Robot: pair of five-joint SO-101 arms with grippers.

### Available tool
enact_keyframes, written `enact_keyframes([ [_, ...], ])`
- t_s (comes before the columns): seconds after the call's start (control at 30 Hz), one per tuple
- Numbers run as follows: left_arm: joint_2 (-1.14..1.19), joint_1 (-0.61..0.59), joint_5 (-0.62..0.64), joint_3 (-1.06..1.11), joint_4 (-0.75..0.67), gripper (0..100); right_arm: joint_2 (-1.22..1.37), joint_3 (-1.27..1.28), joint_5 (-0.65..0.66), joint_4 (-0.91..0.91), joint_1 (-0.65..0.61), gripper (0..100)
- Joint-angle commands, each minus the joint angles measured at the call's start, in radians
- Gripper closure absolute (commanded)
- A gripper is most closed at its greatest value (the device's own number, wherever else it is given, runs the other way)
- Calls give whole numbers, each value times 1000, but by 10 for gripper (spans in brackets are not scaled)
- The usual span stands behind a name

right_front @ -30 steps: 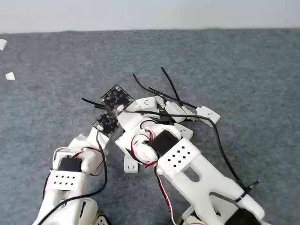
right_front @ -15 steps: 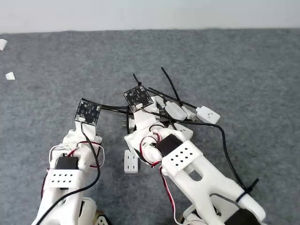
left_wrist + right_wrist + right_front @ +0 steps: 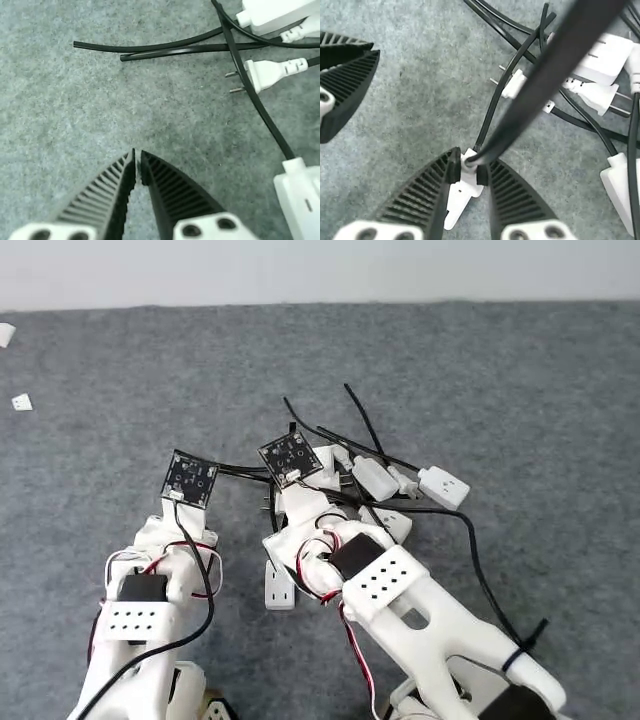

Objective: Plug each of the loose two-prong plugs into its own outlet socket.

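A grey carpeted worktop [image 3: 520, 370] is seen beneath two white arms. The right arm [image 3: 420, 610] is stretched into a tangle of black cables [image 3: 470, 540], and the left arm [image 3: 150, 610] is held just beside it. One white outlet socket [image 3: 445, 485] is lain at the far edge of the tangle, and a second outlet socket [image 3: 280, 585] is lain between the arms. The right gripper [image 3: 467, 167] is clenched on the cable end of a white outlet socket. The left gripper [image 3: 136, 156] is closed on nothing, above bare worktop. A loose two-prong plug [image 3: 260, 72] is lain among the cables, its prongs bare and apart from any socket.
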Motion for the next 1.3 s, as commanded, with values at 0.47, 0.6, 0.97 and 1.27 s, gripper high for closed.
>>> enact_keyframes([
  [0.47,-8,-5,-15,-13,-28,988,-4,40,-12,-42,-44,991],
  [0.6,-8,-5,-17,-13,-28,988,-15,81,-9,-88,-45,991],
  [0.97,-8,-5,-17,-13,-25,988,-15,112,25,-88,-47,991],
  [1.27,-8,-29,-20,-16,-23,987,-27,120,55,-85,-41,991],
])
